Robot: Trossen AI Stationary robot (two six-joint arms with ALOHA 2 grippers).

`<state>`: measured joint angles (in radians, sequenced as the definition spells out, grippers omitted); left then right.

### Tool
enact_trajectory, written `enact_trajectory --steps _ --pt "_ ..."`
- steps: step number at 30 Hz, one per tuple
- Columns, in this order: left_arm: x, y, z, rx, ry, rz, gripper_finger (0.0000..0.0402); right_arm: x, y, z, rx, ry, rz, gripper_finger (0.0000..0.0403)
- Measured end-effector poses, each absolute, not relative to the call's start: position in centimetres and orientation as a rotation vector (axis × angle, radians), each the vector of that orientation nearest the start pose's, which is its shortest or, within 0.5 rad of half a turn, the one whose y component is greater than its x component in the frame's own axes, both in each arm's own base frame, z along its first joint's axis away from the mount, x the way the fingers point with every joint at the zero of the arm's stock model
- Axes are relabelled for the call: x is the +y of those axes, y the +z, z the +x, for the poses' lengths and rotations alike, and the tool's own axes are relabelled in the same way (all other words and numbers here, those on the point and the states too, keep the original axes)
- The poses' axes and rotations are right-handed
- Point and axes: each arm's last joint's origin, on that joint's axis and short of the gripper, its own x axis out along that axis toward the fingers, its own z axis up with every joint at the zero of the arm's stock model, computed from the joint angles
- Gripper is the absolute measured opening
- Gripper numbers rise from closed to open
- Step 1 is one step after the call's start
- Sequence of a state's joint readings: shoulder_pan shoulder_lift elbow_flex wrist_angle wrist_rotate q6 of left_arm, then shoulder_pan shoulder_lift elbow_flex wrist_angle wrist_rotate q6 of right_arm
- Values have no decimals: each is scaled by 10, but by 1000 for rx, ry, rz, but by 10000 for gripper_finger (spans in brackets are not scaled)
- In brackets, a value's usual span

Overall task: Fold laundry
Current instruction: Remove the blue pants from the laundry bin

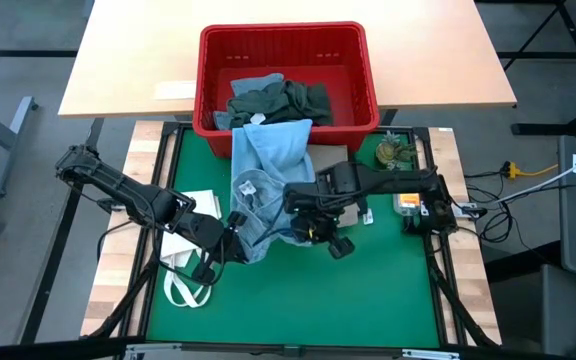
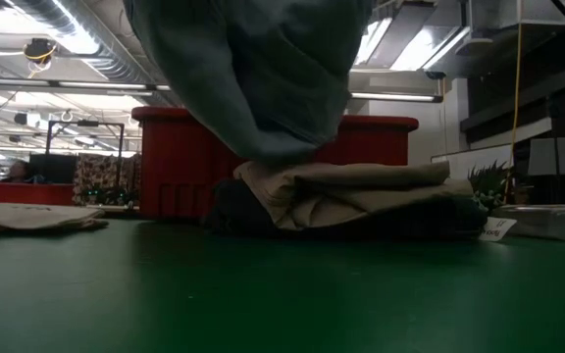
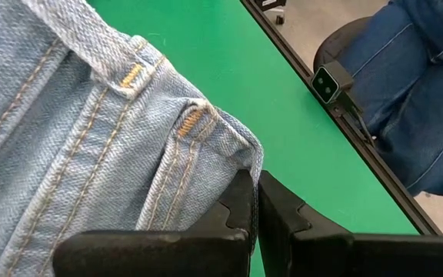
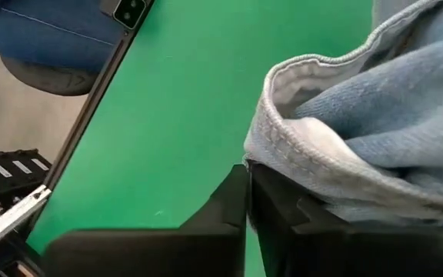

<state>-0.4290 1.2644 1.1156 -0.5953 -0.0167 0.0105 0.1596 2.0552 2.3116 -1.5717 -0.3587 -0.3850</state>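
Denim held up over green desk mat (image 1: 298,300): light blue stitched jeans (image 1: 268,175), trailing from red plastic basket (image 1: 286,78). Left tool (image 3: 254,219) pinched tight on waistband corner. Right tool (image 4: 248,211) nearly closed at hem edge, grip apparently loosening. Folded beige cloth (image 2: 351,191) beneath, on darker pile.
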Motion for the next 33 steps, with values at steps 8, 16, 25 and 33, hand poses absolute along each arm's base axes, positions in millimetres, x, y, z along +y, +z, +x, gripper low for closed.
enact_trajectory --steps 8,16,25,33 --pt "-109 313 239 728 -394 176 0 70 366 382 1236 642 -125 131" --pt "-109 313 239 728 -395 176 0 55 378 376 1203 635 -15 163" --pt "-108 313 239 724 -380 182 0 33 431 329 1086 328 -223 163" --pt "-108 313 240 722 -373 184 0 27 438 336 1005 93 -360 163"
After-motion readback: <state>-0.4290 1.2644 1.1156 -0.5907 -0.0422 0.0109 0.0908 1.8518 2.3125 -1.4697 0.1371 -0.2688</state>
